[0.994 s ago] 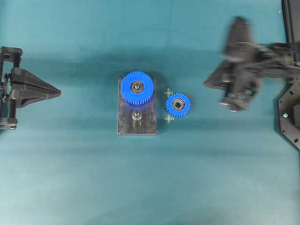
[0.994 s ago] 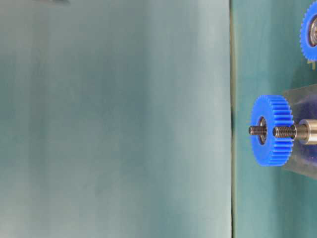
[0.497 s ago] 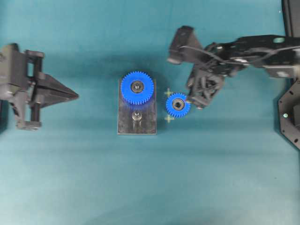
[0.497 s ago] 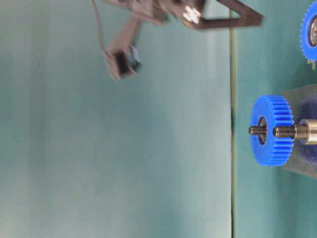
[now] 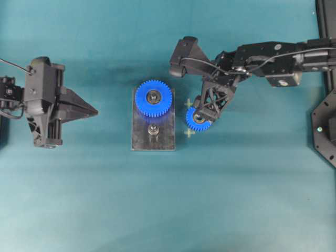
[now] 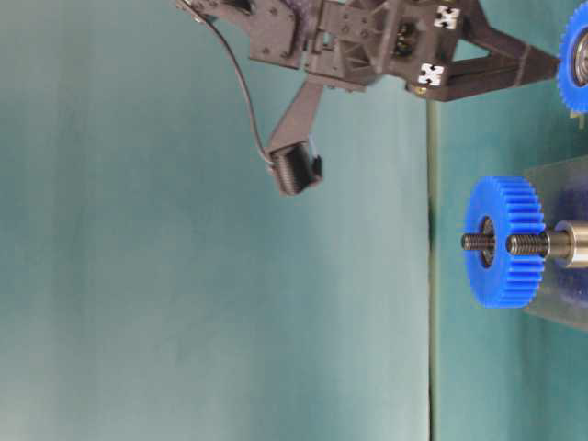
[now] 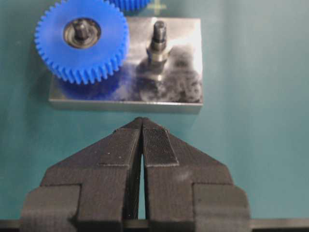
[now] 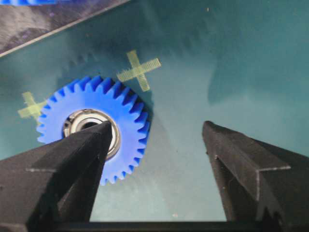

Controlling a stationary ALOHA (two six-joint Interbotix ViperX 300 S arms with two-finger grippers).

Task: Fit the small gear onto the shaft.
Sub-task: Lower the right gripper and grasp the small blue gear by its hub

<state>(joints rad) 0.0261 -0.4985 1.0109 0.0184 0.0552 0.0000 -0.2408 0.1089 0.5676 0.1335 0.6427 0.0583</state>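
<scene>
Hovering with spread jaws, the right tool (image 8: 157, 137) has the small gear (image 8: 94, 125) under its left finger, ungripped. The left tool (image 7: 141, 133) is clenched, the shaft (image 7: 158, 41) just ahead of it.

Small gear (image 5: 199, 119) lies on the table right of the plate (image 5: 153, 138), which carries the shaft (image 5: 153, 129) near of the larger gear (image 5: 154, 98).

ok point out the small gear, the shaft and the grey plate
small gear (image 8: 123, 104): right wrist view, toothed blue face
shaft (image 7: 159, 36): left wrist view, threaded pin
grey plate (image 7: 186, 72): left wrist view, bare top surface
</scene>
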